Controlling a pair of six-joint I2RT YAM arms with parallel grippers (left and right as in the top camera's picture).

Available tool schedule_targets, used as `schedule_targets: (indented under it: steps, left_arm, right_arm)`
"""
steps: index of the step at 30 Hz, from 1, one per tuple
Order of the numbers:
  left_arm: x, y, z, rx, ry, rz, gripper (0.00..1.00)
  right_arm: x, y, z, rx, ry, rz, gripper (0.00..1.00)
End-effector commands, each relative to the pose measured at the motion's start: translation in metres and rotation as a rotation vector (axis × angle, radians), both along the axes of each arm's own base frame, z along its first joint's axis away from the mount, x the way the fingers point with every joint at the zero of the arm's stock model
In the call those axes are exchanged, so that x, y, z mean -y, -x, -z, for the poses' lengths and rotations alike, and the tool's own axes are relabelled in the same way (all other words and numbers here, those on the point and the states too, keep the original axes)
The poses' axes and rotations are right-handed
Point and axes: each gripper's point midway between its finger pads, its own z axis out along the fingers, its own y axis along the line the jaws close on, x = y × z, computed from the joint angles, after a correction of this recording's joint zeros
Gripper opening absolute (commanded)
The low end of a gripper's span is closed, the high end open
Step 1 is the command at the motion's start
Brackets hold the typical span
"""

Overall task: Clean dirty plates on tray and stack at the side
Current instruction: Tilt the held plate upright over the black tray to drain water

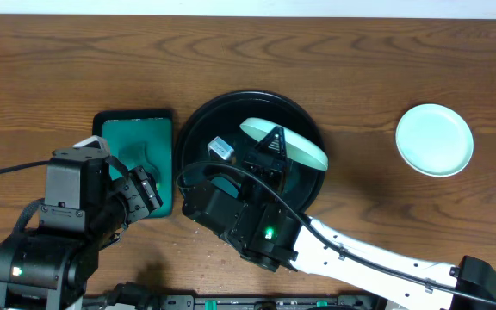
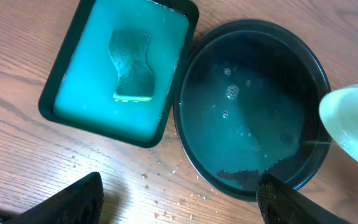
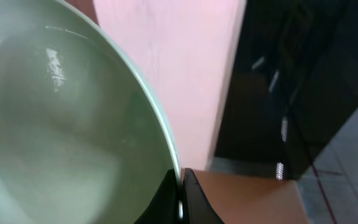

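Above tray (image 1: 209,120) — right fingers (image 3: 199,208) pinch plate (image 1: 284,144).

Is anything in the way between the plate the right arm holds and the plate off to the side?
Nothing visible. The held plate tilts over the tray in the right gripper; only bare table lies between it and the side plate.

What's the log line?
right tool: shut on mint-green round plate over black round tray | left tool: open | second mint-green plate: on wooden table
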Motion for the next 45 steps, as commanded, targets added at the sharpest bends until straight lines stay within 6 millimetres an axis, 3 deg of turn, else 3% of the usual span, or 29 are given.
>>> schedule_targets:
  steps: [1,3,4,5,8,9,10,13,14,16,19,23,27,45]
  left_arm:
    - [0.001,0.001,0.0,-0.001,0.003,-0.003,0.79]
    - [0.001,0.001,0.0,-0.001,0.003,-0.003,0.79]
    - [0.001,0.001,0.0,-0.001,0.003,-0.003,0.8]
    - [0.001,0.001,0.0,-0.001,0.003,-0.003,0.79]
    - [0.001,0.001,0.0,-0.001,0.003,-0.003,0.79]
    - [0.001,0.001,0.0,-0.001,0.003,-0.003,0.8]
    - [0.001,0.001,0.0,-0.001,0.003,-0.003,0.79]
    - [0.001,0.001,0.0,-0.001,0.003,-0.003,0.8]
    - [0.001,0.001,0.0,-0.001,0.003,-0.003,0.79]
    - [0.001,0.001,0.0,-0.001,0.003,-0.003,0.8]
    - [0.001,0.001,0.0,-0.001,0.003,-0.003,0.79]
    - [0.001,0.001,0.0,-0.001,0.003,-0.003,0.8]
    - [0.001,0.001,0.0,-0.001,0.003,-0.003,0.79]
    - [-0.001,0.0,-0.001,0.004,-0.005,-0.009,0.79]
  right_arm:
    - [0.0,0.003,-0.015,0.041,-0.081,0.006,0.01]
    - [-0.008,0.008,-0.012,0.033,-0.119,-0.024,0.01]
    - [-0.019,-0.001,0.011,-0.083,-0.223,-0.092,0.01]
    - [-0.015,-0.007,0.016,-0.095,-0.263,-0.073,0.01]
    - [0.006,-0.009,0.0,0.016,-0.23,0.026,0.01]
    - [0.006,-0.008,0.0,0.015,-0.227,0.026,0.01]
    - [0.005,-0.018,0.013,-0.058,-0.263,0.006,0.01]
    - [0.024,-0.012,-0.011,0.076,-0.187,0.098,0.01]
    - [0.018,-0.01,-0.007,0.06,-0.206,0.074,0.01]
    - [0.001,-0.013,0.018,-0.084,-0.289,-0.012,0.01]
    - [0.008,-0.005,0.01,-0.023,-0.273,0.023,0.01]
    - [-0.004,-0.007,0.033,-0.149,-0.36,-0.029,0.01]
    - [0.009,-0.012,0.026,-0.103,-0.336,0.018,0.01]
    - [0.019,-0.012,0.029,-0.115,-0.287,0.041,0.01]
